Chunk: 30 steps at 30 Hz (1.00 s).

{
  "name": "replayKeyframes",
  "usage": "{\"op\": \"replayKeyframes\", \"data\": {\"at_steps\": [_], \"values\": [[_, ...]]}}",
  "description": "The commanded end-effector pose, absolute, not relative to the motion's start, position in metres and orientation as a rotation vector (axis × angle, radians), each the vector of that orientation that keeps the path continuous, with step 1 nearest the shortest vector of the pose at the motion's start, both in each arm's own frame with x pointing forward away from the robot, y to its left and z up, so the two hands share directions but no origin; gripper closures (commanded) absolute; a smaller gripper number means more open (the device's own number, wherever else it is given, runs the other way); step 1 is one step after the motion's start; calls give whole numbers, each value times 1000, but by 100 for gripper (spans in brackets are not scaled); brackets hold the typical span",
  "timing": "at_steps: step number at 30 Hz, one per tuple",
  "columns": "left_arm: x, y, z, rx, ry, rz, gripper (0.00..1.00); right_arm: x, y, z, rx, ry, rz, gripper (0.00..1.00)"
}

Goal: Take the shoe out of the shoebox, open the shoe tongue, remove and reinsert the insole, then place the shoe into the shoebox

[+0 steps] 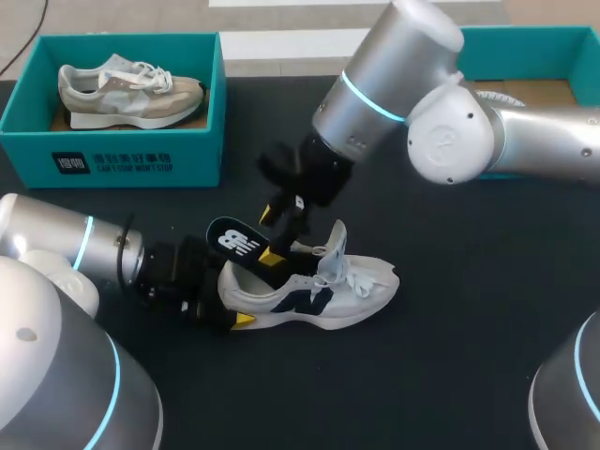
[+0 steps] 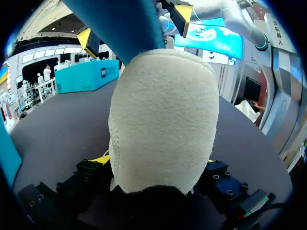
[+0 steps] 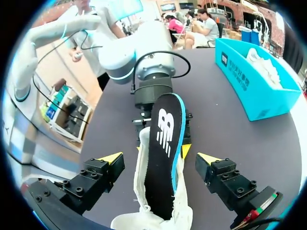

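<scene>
A white shoe (image 1: 323, 292) with a navy logo stands on the black table. My left gripper (image 1: 234, 298) is shut on its heel; in the left wrist view the cream heel (image 2: 163, 120) fills the gap between its fingers (image 2: 156, 160). A black insole (image 1: 234, 242) with a blue edge sticks up out of the shoe's heel end. My right gripper (image 1: 270, 234) hangs over it, open. In the right wrist view the insole (image 3: 165, 143) rises between the spread fingers of the right gripper (image 3: 159, 158) and neither tip touches it.
A teal shoebox (image 1: 112, 159) at the back left holds a beige shoe (image 1: 127, 92). A second teal box (image 1: 525, 56) stands at the back right, partly hidden behind my right arm. Bare black table lies in front of and to the right of the white shoe.
</scene>
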State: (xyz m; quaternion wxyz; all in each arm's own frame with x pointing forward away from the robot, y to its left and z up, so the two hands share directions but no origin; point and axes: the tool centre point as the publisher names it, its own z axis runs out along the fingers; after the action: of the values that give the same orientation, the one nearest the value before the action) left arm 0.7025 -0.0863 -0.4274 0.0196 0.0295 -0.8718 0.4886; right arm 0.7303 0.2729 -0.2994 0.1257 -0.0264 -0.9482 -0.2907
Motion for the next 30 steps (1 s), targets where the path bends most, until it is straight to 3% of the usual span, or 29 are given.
{"op": "replayKeyframes", "data": {"at_steps": [1,9,11,12,14,17,30], "values": [[704,-87,-433,93,-2709,1513,100,731,276,-307,-79,-2696,-830,0],[704,-87,-433,93,-2709,1513,100,725,278,-306,-89,-2581,-816,0],[704,-87,-433,93,-2709,1513,100,725,279,-306,-83,-2562,-829,29],[704,-87,-433,93,-2709,1513,100,725,280,-308,-74,-2549,-831,36],[704,-87,-433,93,-2709,1513,100,725,281,-311,-70,-2528,-833,32],[704,-87,-433,93,-2709,1513,100,726,283,-316,-56,-2492,-830,51],[704,-87,-433,93,-2709,1513,100,728,295,-328,16,-2425,-836,58]]}}
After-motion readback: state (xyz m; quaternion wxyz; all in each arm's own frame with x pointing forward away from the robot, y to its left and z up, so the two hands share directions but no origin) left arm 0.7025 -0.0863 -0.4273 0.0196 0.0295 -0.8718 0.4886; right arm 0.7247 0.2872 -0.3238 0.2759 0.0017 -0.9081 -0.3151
